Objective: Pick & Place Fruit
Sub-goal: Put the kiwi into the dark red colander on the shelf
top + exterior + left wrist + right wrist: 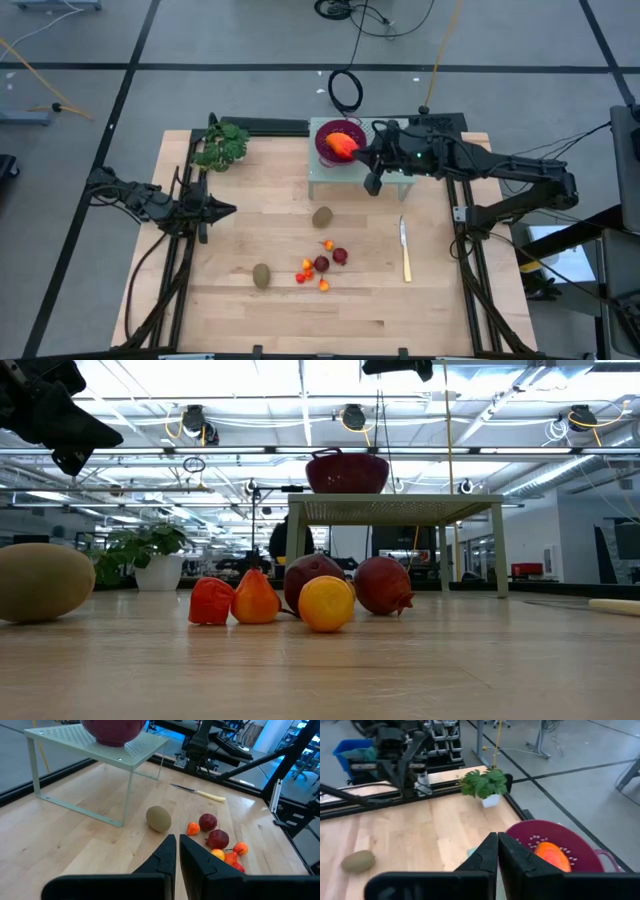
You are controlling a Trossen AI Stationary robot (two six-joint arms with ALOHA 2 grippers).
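An elongated orange-red fruit (338,145) lies inside a magenta colander bowl (325,132) that stands on a pale green wire rack (345,172) at the table's far side. My right gripper (362,152) hovers just right of the bowl, above the rack; it is shut and empty (497,847). On the wood lie two kiwis (322,216) (261,275), two dark red round fruits (340,256) (321,264) and several tiny orange-red ones (307,266). My left gripper (228,210) waits shut over the table's left side (177,845).
A potted green leafy plant (222,145) stands at the far left corner. A yellow-handled knife (405,250) lies on the table's right part. Bare wood stretches along the near edge, in front of the fruit cluster.
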